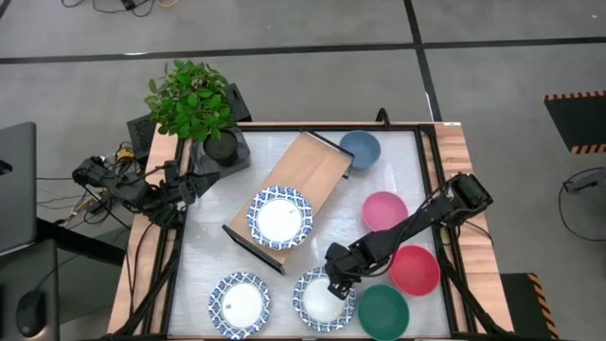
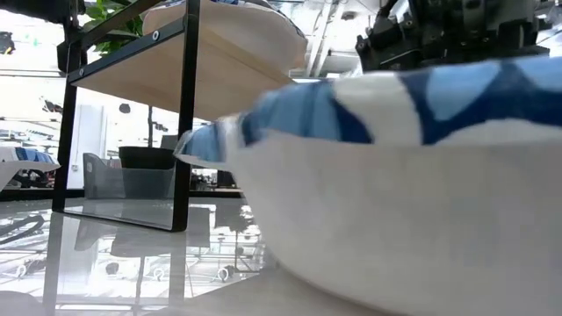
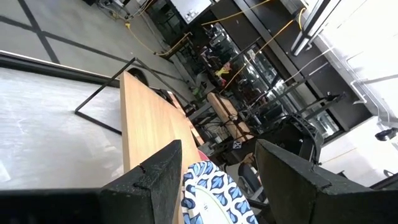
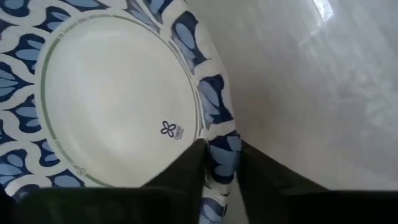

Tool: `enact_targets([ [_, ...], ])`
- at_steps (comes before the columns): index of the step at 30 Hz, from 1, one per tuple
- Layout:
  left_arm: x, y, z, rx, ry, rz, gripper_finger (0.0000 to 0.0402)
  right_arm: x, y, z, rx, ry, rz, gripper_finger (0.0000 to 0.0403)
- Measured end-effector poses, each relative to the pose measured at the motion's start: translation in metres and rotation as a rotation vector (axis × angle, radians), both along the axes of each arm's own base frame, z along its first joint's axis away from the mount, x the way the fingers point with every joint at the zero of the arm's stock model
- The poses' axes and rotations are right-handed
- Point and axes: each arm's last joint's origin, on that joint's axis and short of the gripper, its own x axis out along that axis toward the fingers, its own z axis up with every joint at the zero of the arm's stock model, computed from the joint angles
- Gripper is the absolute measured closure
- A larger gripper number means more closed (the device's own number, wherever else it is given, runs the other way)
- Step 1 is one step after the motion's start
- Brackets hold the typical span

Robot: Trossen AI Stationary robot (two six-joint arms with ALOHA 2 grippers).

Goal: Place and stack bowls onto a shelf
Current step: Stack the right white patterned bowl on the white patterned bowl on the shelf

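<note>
The shelf is a light-wood board with black metal frame ends, lying aslant on the pale tabletop, and it serves as the landmark. One white dish with a blue leaf-patterned rim sits on its near end. Two more such dishes rest on the table in front of the shelf: one toward the left, and one just ahead of the shelf's near end, a small blue mark printed on its plain white centre. The right gripper pinches this last dish's rim, one dark finger inside and one outside. To the right of the shelf stand the slate blue bowl, pink bowl, red bowl and teal green bowl. The left gripper waits left of the shelf, fingers spread apart and holding nothing. A potted plant stands behind the shelf; grey floor surrounds the table.
</note>
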Motion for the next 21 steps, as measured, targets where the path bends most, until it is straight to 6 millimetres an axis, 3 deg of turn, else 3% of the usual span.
enact_targets([
  [7,0.0,0.0,0.0,0.0,0.0,0.001,0.0212,0.003,-0.005,0.0,0.012,0.001,-0.019,0.0381],
  [13,0.0,0.0,0.0,0.0,0.0,0.001,0.0212,0.005,-0.016,0.007,0.026,-0.002,-0.049,0.0373],
  [17,0.0,0.0,0.0,0.0,0.0,0.001,0.0212,0.003,-0.028,0.025,0.044,-0.023,-0.074,0.0363],
  [21,0.0,0.0,0.0,0.0,0.0,0.001,0.0212,-0.008,-0.041,0.047,0.056,-0.018,-0.091,0.0378],
])
